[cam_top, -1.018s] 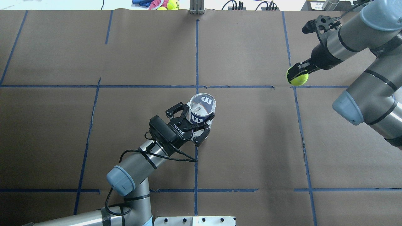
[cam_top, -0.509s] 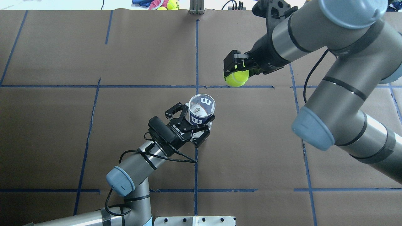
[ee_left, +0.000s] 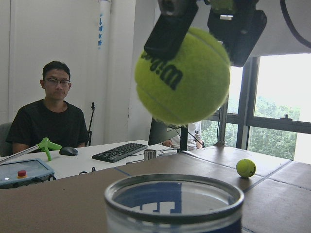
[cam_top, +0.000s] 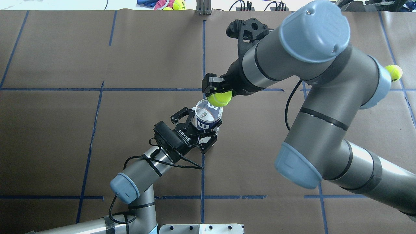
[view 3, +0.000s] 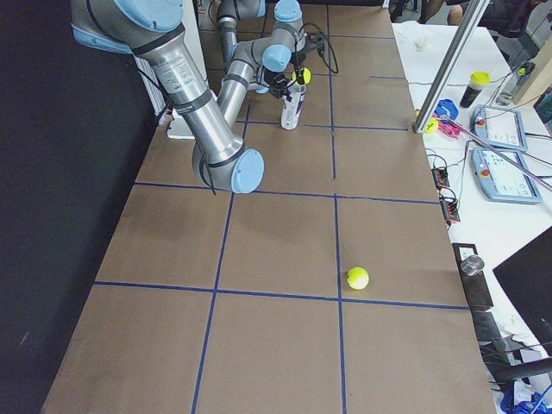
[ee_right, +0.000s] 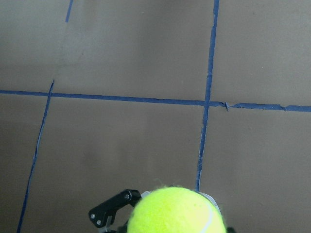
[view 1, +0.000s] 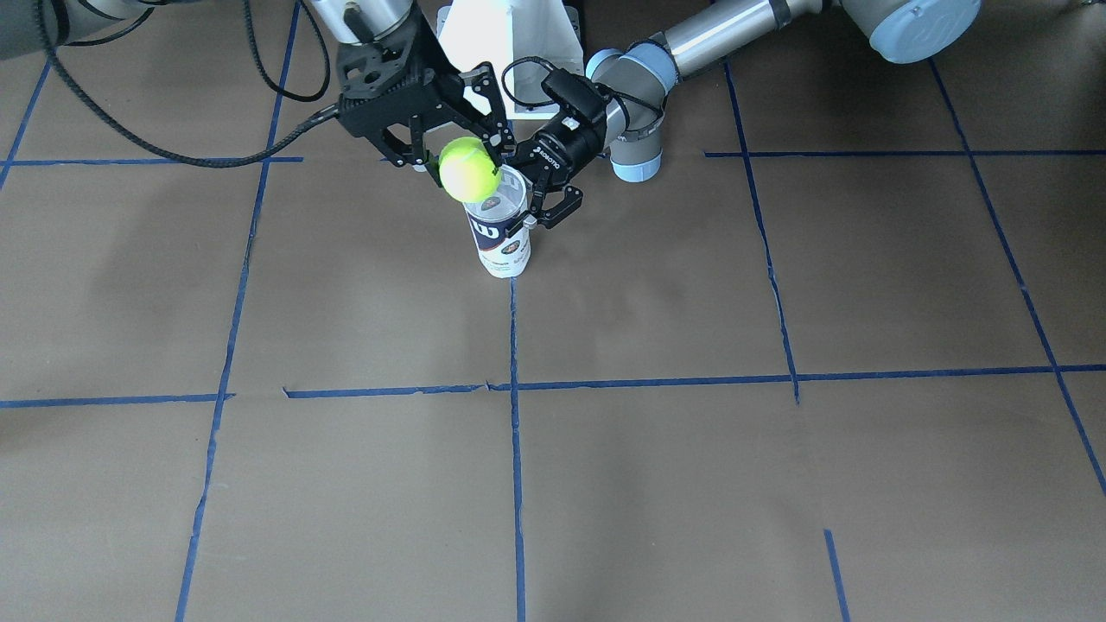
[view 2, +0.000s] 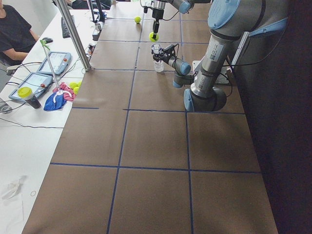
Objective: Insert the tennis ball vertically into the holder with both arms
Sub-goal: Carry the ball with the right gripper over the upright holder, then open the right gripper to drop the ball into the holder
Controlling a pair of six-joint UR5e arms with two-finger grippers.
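The clear holder (cam_top: 208, 119) with the navy Wilson label stands upright near the table's middle, mouth open upward. My left gripper (cam_top: 199, 128) is shut on the holder's upper body, and it also shows in the front view (view 1: 540, 194). My right gripper (cam_top: 217, 91) is shut on the tennis ball (cam_top: 220, 98) and holds it just above the holder's mouth, clear of the rim. The left wrist view shows the ball (ee_left: 182, 75) hanging over the rim (ee_left: 175, 194). The front view shows ball (view 1: 468, 169) over holder (view 1: 498, 233).
A second tennis ball (cam_top: 394, 72) lies on the table at the right, also in the exterior right view (view 3: 357, 278). More balls and a cloth (cam_top: 169, 4) lie beyond the far edge. The white pedestal base (view 1: 510, 43) is by the robot. An operator (ee_left: 53, 116) sits at a side desk.
My right arm swung left across the table with the ball, from the far right to just above the holder's mouth. The left arm and holder stayed still.
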